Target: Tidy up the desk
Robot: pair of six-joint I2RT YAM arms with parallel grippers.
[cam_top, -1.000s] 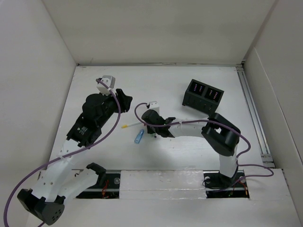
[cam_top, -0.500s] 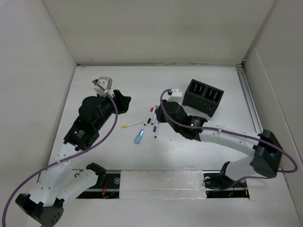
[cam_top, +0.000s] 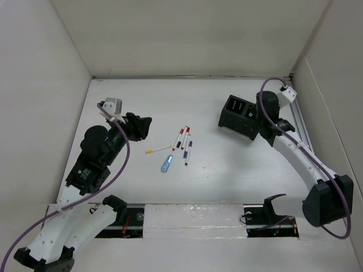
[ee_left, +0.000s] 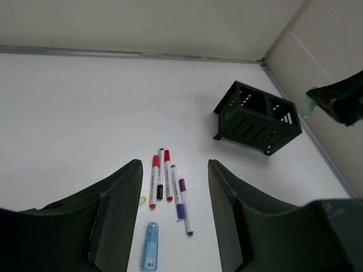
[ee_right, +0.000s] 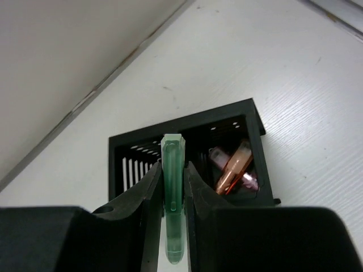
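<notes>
So here's what's changing: a second ago your right arm was sitting low over the pile in the middle of the counter (cam_top: pixel 227 164). Now it's swinging way out to the far right, and the right claw (ee_right: pixel 173 170) is hanging just above the black organizer (cam_top: pixel 235 120). It's clamped on a green marker (ee_right: pixel 172 192), which is pointing out past the fingertips toward the box. From the wrist view the marker is lining up around the divider, so I can't tell which compartment you're heading for. The right-hand one is already holding some orange and pink pens (ee_right: pixel 232 167).

Your left arm is backing off toward the left wall at the same time. The left claw (ee_left: pixel 174 187) is standing apart with nothing in it, and it's looking out over the leftovers.

With the right arm gone, those leftovers are showing again. The loose pens (cam_top: pixel 182 137) are lying close together mid-counter, with a yellow-tipped pen (cam_top: pixel 157 149) just to their left and a blue stick (cam_top: pixel 166 164) nearer the arms.

My read is that you're doing one-item runs, and this one is basically at the drop. The counter itself is only partly tidied, since several pieces are lying out in the open, well apart from the box. Watch that the marker is clearing the rim before you let go.
</notes>
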